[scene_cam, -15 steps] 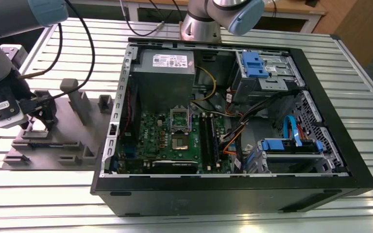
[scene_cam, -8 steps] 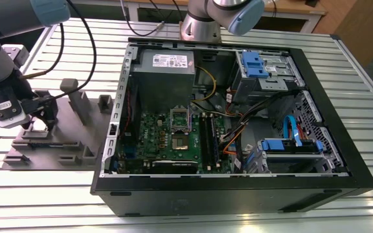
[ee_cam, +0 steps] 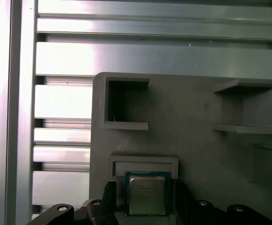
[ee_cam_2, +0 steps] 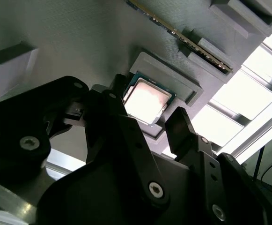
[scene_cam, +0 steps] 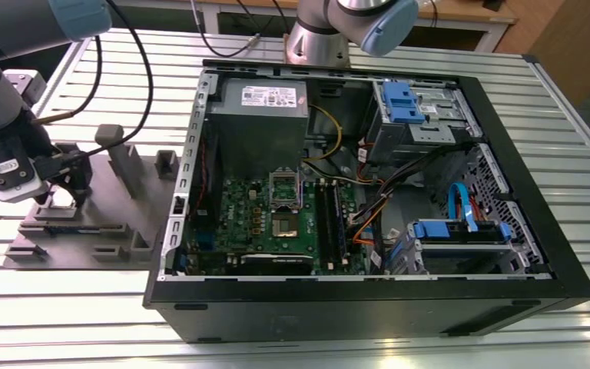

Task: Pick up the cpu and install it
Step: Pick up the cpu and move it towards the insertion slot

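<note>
The cpu (ee_cam: 146,194), a small flat square chip with a silvery-grey metal top and a thin greenish rim, is lying flat with its metal side facing up. It is sitting square inside a shallow pocket with a low raised wall (ee_cam: 145,161), its edges running parallel to that wall. The pocket is standing on a grey plastic fixture plate (ee_cam: 192,154). In the second wrist view the cpu (ee_cam_2: 147,101) is catching the light, so its top is glowing pale while the rim is staying dark. The plate is resting on a slatted metal desk (ee_cam: 61,98).
</note>
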Robot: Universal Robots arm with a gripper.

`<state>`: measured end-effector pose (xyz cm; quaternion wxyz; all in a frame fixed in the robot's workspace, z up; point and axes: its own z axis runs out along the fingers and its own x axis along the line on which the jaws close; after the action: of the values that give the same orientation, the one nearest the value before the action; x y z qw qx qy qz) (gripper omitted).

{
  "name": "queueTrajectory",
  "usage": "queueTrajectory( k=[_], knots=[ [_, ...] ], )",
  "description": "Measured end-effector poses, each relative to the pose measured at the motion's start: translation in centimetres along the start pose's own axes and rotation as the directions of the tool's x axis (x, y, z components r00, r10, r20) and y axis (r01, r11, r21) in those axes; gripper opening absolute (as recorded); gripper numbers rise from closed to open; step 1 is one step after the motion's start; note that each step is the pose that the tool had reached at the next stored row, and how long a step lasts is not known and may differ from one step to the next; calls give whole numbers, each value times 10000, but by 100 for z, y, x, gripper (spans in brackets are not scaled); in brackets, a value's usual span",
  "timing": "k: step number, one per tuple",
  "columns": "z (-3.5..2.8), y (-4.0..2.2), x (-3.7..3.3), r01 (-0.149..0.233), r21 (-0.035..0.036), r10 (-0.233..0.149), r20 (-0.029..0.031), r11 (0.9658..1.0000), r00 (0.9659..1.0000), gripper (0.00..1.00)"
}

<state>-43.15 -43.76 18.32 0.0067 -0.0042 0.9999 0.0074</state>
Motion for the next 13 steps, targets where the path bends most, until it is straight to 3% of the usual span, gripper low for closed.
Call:
queueTrajectory(
  k=[3,5,13],
  knots=[
    [-3,0,0,0,0,0,-1,10000,10000,60],
    [-5,0,0,-1,0,1,-1,10000,10000,47],
    [-18,0,0,0,0,0,-1,10000,10000,47]
  ],
)
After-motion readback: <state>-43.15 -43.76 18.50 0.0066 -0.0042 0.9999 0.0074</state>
